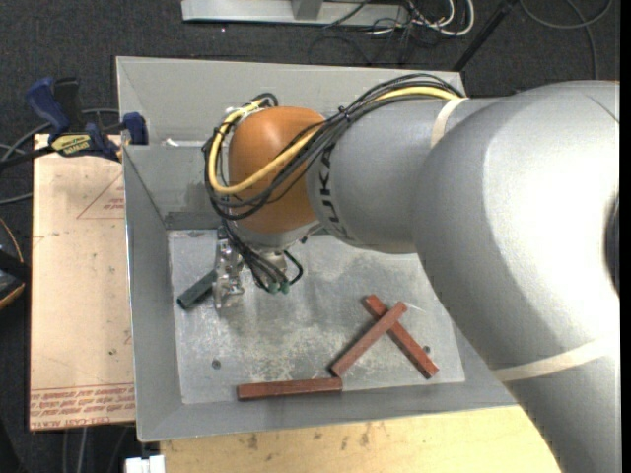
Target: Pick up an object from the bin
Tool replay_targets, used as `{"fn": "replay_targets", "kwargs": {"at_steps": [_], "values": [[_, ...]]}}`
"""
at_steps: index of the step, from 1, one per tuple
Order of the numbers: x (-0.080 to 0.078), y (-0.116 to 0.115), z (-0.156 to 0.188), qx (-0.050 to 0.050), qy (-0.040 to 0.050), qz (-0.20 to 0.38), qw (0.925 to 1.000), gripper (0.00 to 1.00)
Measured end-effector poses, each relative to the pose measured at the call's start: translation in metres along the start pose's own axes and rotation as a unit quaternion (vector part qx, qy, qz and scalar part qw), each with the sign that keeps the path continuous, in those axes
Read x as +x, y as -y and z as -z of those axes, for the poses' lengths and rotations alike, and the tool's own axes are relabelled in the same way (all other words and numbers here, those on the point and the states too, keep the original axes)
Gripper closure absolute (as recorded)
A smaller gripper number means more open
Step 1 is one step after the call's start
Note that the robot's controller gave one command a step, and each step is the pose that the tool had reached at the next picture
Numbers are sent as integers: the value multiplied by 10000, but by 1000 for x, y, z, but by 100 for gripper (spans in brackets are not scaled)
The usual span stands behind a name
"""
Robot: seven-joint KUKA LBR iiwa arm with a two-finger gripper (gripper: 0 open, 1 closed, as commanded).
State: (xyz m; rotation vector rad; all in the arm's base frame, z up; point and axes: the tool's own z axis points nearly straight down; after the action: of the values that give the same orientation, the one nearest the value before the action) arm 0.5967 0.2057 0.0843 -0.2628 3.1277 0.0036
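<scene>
Orange at the wrist cover (276, 180), looped round with yellow and black cables (219, 170), reaching into the grey metal bin (148, 294) from the right. Holding the gripper (229, 292) low, pointing straight down, close to the scuffed bin floor.

Meeting a short dark grey-green bar (195, 292) right at the gripper: lying flat on the floor, slanting away from the gripper toward the view's left and slightly toward the near wall, its upper end running in against the gripper's metal tip. Giving no way of telling open from closed at the gripper, nor a true grasp from a mere touch on that dark bar.

Leaving three reddish-brown bars well apart from the gripper, all on its right-hand side in the view and nearer the front wall. Showing two crossed bars farthest from the gripper, one long bar (357, 351) lying over a second bar (416, 355) in a lopsided X. Showing a third brown bar (289, 389) lying flat along the front edge of the floor, below the gripper in the view and a little to its right.
</scene>
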Motion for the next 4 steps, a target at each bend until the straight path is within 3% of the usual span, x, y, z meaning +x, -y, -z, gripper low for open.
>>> {"fn": "replay_targets", "kwargs": {"at_steps": [1, 2, 3, 4], "values": [[0, 0, 0, 0, -1, 0, 10000, 0], [0, 0, 0, 0, -1, -1, 10000, 0], [-21, -14, -5, 28, -25, 250, 9997, 0], [-32, 14, -4, -3, 1, 543, 9985, 0]]}}
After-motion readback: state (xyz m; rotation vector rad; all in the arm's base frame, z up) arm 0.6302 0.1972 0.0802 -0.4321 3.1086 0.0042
